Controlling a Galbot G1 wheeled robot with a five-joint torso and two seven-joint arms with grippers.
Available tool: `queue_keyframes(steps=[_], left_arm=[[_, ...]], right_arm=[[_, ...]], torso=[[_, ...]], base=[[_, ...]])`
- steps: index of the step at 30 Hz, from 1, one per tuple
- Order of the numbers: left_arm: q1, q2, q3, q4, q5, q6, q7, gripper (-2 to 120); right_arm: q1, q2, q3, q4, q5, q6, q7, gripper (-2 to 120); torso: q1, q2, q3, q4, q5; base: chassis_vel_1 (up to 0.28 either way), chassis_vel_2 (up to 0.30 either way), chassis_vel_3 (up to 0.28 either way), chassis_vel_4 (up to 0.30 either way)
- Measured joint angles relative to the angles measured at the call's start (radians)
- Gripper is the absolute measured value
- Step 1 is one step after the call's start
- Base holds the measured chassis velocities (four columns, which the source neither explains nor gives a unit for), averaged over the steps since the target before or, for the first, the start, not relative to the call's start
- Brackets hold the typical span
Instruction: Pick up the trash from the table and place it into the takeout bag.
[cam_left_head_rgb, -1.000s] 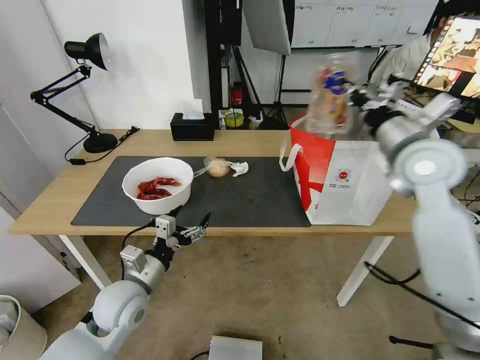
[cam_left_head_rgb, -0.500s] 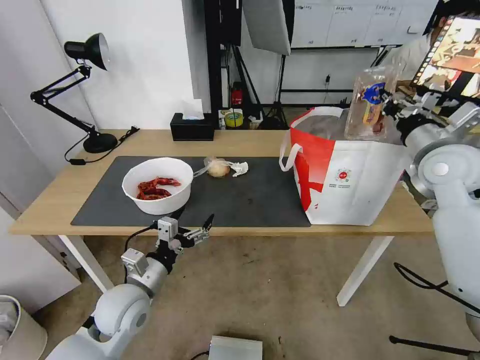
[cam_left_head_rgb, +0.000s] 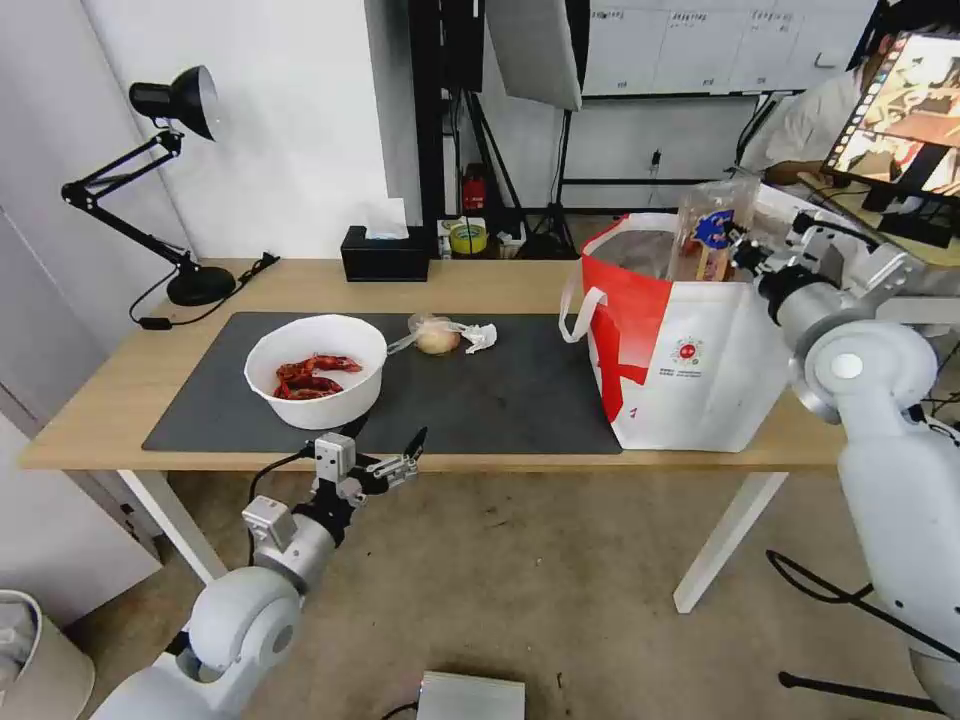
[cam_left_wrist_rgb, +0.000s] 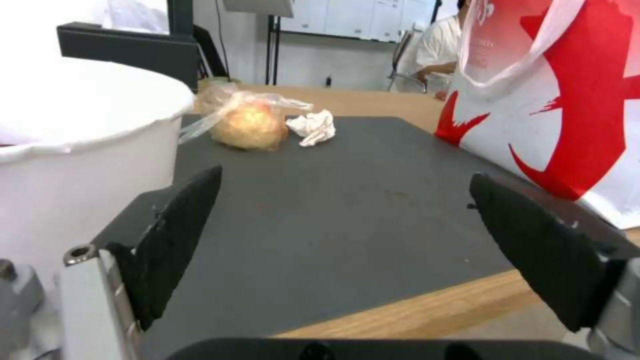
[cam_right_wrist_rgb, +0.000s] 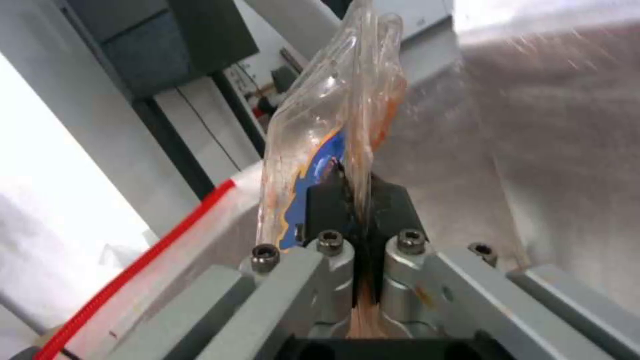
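**Tray goes into the bag**

The clear tray (cam_left_head_rgb: 712, 238) sits partly inside the open takeout bag (cam_left_head_rgb: 690, 350), pinched tight by the right tool (cam_right_wrist_rgb: 357, 200). The white bowl (cam_left_head_rgb: 316, 370), small bag (cam_left_head_rgb: 436, 336) and tissue (cam_left_head_rgb: 481, 336) lie on the surface (cam_left_head_rgb: 300, 285). The left tool (cam_left_head_rgb: 385, 455) hangs wide apart by the front edge.

R arm: we've brought the right gripper (cam_left_head_rgb: 738, 252) down and back toward the bag mouth over the last sec. It's pinching the clear plastic tray (cam_left_head_rgb: 708, 235) (red scraps inside, blue label), which was high above the takeout bag (cam_left_head_rgb: 690, 350) a sec ago, then at the rim. Now its lower part sits inside the foil-lined opening. L arm: we see the left gripper (cam_left_head_rgb: 385, 460) nudged slightly sideways by the table edge.
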Motion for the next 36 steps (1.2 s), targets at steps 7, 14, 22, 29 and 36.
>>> queue_keyframes(steps=[7,14,22,29,36], left_arm=[[-0.016,0.003,0.014,0.008,-0.002,0.002,-0.003,100],[-0.024,0.005,0.017,0.014,-0.003,0.002,-0.004,100],[-0.039,0.019,0.017,0.014,-0.012,0.003,-0.007,100],[-0.039,0.022,0.013,0.009,-0.017,0.004,-0.008,100],[-0.031,0.019,0.003,0.004,-0.015,0.005,-0.008,100]], right_arm=[[-0.003,0.0,0.008,0.003,0.047,-0.018,0.035,0],[0.002,0.0,0.009,0.007,0.084,-0.06,0.073,18],[0.021,0.0,0.006,0.001,0.086,-0.071,0.065,46],[0.044,-0.012,-0.007,0.007,0.086,-0.067,0.018,72],[0.058,-0.031,-0.027,0.028,0.08,-0.051,-0.053,96]], torso=[[0.0,0.0,0.0,-0.0001,0.0],[0.0,0.0,0.0,0.0,0.0],[0.0,0.0,0.0,0.0,0.0001],[0.0,0.0,0.0,0.0,0.0],[0.0,0.0,0.0,0.0,0.0002]], base=[[0.0,0.0,0.0,0.0],[0.0,0.0,0.0,0.0],[0.0,0.0,0.0,0.0],[0.0,0.0,0.0,0.0],[0.0,0.0,0.0,0.0]])
